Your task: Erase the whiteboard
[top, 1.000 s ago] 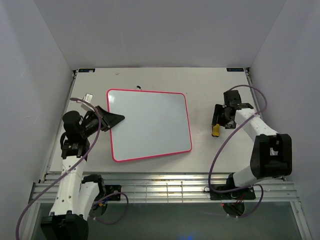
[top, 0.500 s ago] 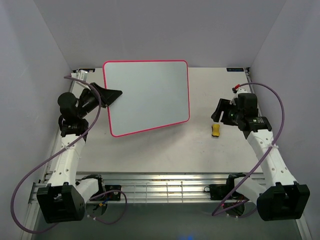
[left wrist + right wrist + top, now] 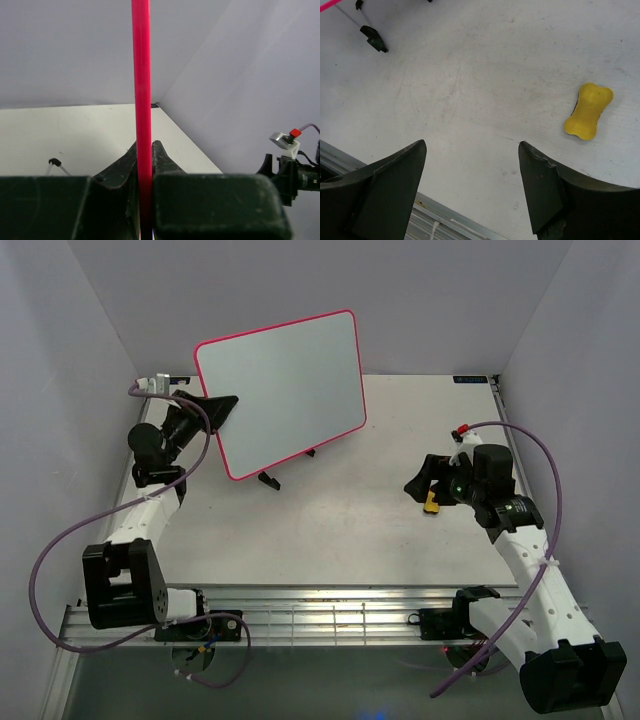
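The whiteboard point(image 3: 285, 390), white with a pink-red rim, stands raised and tilted above the table's back left, its black wire stand feet point(image 3: 269, 480) on the table. Its face shows no writing. My left gripper point(image 3: 222, 405) is shut on the board's left rim; in the left wrist view the rim point(image 3: 141, 100) runs upright between the jaws point(image 3: 144, 150). My right gripper point(image 3: 418, 478) is open and empty above the table, left of the small yellow eraser point(image 3: 432, 502). The eraser point(image 3: 588, 111) lies up and right of the open fingers point(image 3: 472, 145) in the right wrist view.
Grey walls close in the table on three sides. A slotted metal rail point(image 3: 330, 615) runs along the near edge. One stand foot point(image 3: 373, 37) shows at the top left of the right wrist view.
My left arm has lifted the whiteboard higher, tilted it more and swung it back-left. My right gripper has left the eraser and drawn away upward, open.
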